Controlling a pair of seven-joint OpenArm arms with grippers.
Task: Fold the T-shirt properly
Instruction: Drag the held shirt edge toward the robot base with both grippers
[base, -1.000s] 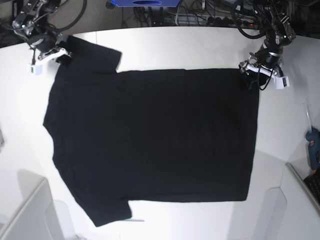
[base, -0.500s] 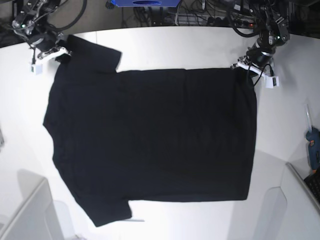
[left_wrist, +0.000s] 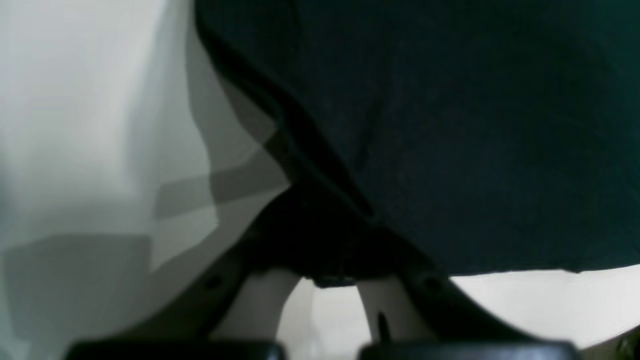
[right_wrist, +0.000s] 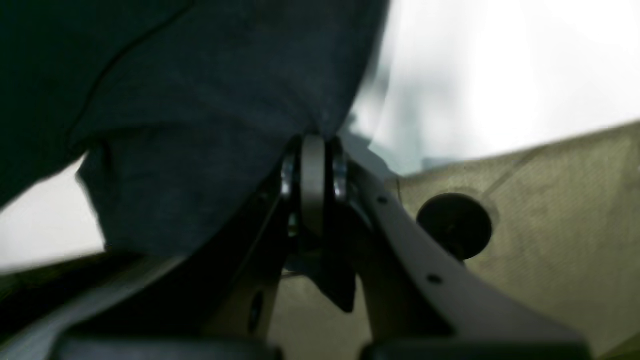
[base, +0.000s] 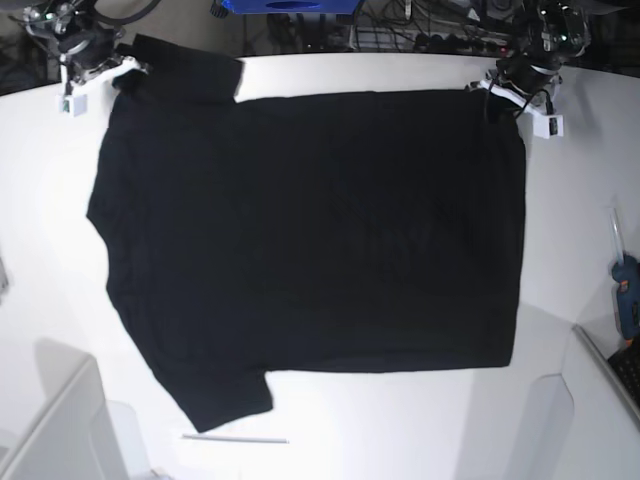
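The T-shirt (base: 310, 240) was a plain black short-sleeved garment with no print visible, and by far the largest item on the white tabletop (base: 400, 430). It lay spread across the middle of the tabletop, collar end to the left and hem to the right in the base view. One sleeve pointed to the far left corner and the other to the near left. The hem edge ran roughly straight down the right side. The cloth looked mostly smooth, though its dark surface hid any fine creases.

The left pincer (base: 497, 92) sat at the far right corner of the shirt, pressed together and pinching the hem corner; its wrist view showed dark cloth (left_wrist: 450, 125) drawn into the fingers. The right pincer (base: 118, 72) sat at the far left, by the sleeve, likewise pressed together on the fabric; its wrist view showed the cloth (right_wrist: 210, 125) gathered at the closed tips.

A blue tool (base: 627, 295) lay at the right edge of the tabletop, well apart from the shirt. A thin pale strip (base: 235, 438) lay on the tabletop just beside the near sleeve. Cables (base: 400, 25) cluttered the far side beyond the tabletop.
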